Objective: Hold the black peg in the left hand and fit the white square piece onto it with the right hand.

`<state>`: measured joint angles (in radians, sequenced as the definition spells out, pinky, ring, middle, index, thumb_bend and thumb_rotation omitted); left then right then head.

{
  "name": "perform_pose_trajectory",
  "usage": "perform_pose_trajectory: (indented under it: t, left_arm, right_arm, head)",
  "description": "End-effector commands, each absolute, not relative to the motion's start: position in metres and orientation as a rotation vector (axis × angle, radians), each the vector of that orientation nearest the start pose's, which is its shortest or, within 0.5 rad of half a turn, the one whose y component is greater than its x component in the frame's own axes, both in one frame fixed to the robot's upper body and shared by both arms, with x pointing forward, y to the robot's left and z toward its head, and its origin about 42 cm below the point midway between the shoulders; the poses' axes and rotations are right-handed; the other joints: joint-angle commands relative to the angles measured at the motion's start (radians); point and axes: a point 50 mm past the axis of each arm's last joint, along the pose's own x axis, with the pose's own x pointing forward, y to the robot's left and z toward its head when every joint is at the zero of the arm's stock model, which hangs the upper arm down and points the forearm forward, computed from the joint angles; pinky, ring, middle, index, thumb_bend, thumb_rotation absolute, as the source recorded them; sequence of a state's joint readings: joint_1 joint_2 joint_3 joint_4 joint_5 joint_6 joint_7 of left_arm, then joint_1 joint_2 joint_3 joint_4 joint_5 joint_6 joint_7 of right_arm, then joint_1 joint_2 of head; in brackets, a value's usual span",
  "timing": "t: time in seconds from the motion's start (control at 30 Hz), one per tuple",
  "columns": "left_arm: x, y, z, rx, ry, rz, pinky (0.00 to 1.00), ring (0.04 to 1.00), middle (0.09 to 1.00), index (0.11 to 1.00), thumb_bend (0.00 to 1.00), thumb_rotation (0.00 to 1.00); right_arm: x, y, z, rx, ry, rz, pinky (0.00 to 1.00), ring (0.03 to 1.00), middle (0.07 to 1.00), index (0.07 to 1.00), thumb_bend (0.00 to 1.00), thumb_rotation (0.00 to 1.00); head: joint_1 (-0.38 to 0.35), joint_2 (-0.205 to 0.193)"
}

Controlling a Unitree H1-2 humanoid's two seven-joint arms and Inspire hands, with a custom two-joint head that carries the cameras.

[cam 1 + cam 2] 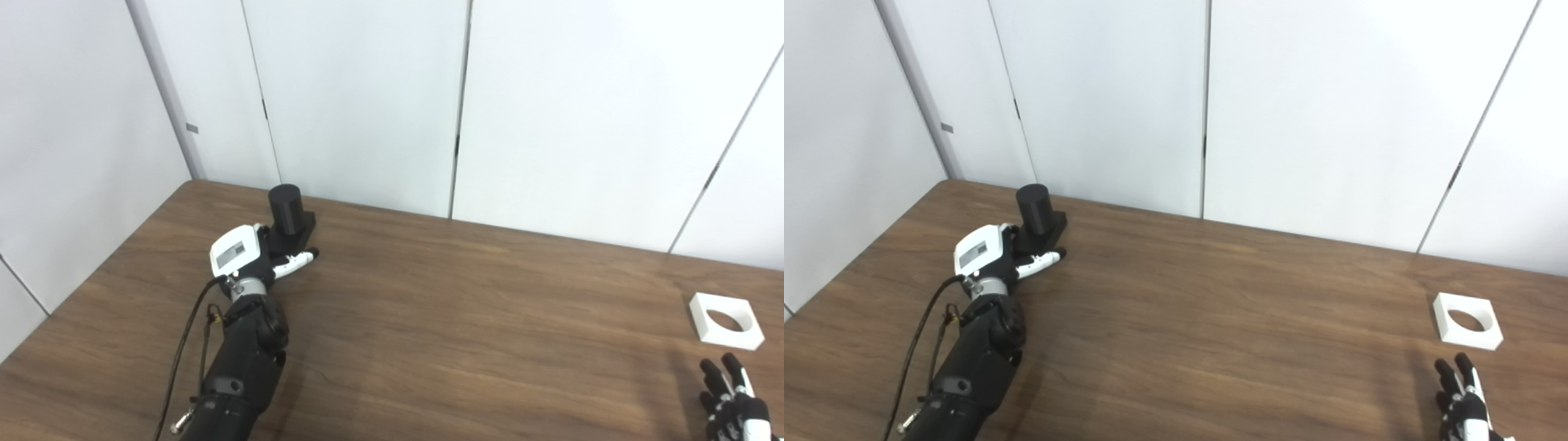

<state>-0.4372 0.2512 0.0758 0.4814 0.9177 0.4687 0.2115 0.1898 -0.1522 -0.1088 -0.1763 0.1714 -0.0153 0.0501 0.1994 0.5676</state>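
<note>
Clearly risky: left hand [248, 257] touching peg [286, 211], grip unconfirmed, could tip it; right hand [1467, 401], fingers apart and empty, near white square [1467, 320], could shove it away.

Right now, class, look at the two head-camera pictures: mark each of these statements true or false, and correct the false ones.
1. The white square piece lies flat on the table. True.
2. The right hand holds the white square piece. False: it is near it, apart, fingers spread.
3. The black peg stands upright beside the left hand. True.
4. The white square piece is already on the black peg. False: they sit at opposite ends of the table.
5. The white square piece has a round hole. True.
</note>
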Motion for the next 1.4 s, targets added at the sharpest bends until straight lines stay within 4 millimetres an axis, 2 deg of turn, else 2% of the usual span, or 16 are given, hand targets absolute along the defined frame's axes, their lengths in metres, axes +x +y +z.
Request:
perform_pose_trajectory:
  t: [0.0, 0.1, 0.33, 0.63, 0.83, 1.1, 1.2, 1.37]
  left_arm:
    - [0.432, 0.336, 0.161, 1.195, 0.268, 0.568, 0.95, 0.934, 0.896, 0.805, 0.89, 0.68]
    - [0.433, 0.337, 0.161, 1.209, 0.268, 0.574, 0.94, 0.929, 0.886, 0.791, 0.87, 0.66]
    - [0.435, 0.34, 0.158, 1.279, 0.297, 0.596, 1.0, 0.939, 0.88, 0.785, 0.85, 0.65]
    - [0.436, 0.341, 0.154, 1.32, 0.31, 0.603, 1.0, 0.939, 0.881, 0.767, 0.84, 0.62]
    - [0.439, 0.342, 0.15, 1.373, 0.316, 0.592, 0.98, 0.901, 0.854, 0.739, 0.8, 0.6]
    - [0.445, 0.341, 0.15, 1.378, 0.327, 0.593, 0.96, 0.884, 0.834, 0.701, 0.74, 0.62]
    - [0.446, 0.34, 0.15, 1.371, 0.334, 0.593, 0.95, 0.883, 0.833, 0.709, 0.71, 0.67]
    - [0.447, 0.34, 0.151, 1.369, 0.335, 0.591, 0.94, 0.877, 0.834, 0.719, 0.76, 0.74]
  right_arm:
    - [0.212, -0.286, 0.103, 0.018, -0.007, -0.059, 1.0, 1.0, 0.951, 1.0, 0.57, 1.0]
    - [0.212, -0.285, 0.103, 0.016, -0.007, -0.057, 1.0, 1.0, 0.952, 1.0, 0.56, 1.0]
    - [0.212, -0.286, 0.104, 0.023, -0.011, -0.056, 1.0, 1.0, 0.944, 1.0, 0.56, 1.0]
    - [0.211, -0.289, 0.103, 0.02, -0.007, -0.045, 1.0, 1.0, 0.959, 1.0, 0.55, 1.0]
    - [0.211, -0.291, 0.101, 0.026, -0.011, -0.04, 1.0, 1.0, 0.953, 1.0, 0.56, 1.0]
    - [0.21, -0.291, 0.102, 0.031, 0.0, -0.043, 1.0, 1.0, 0.957, 1.0, 0.57, 1.0]
    - [0.21, -0.291, 0.102, 0.029, 0.001, -0.041, 1.0, 1.0, 0.962, 1.0, 0.57, 1.0]
    - [0.21, -0.291, 0.102, 0.03, -0.004, -0.042, 1.0, 1.0, 0.957, 1.0, 0.56, 1.0]
  head:
    - [0.001, 0.001]
    - [0.001, 0.003]
    - [0.004, 0.008]
    - [0.003, 0.012]
    - [0.003, 0.013]
    - [0.002, 0.017]
    - [0.002, 0.017]
    - [0.003, 0.018]
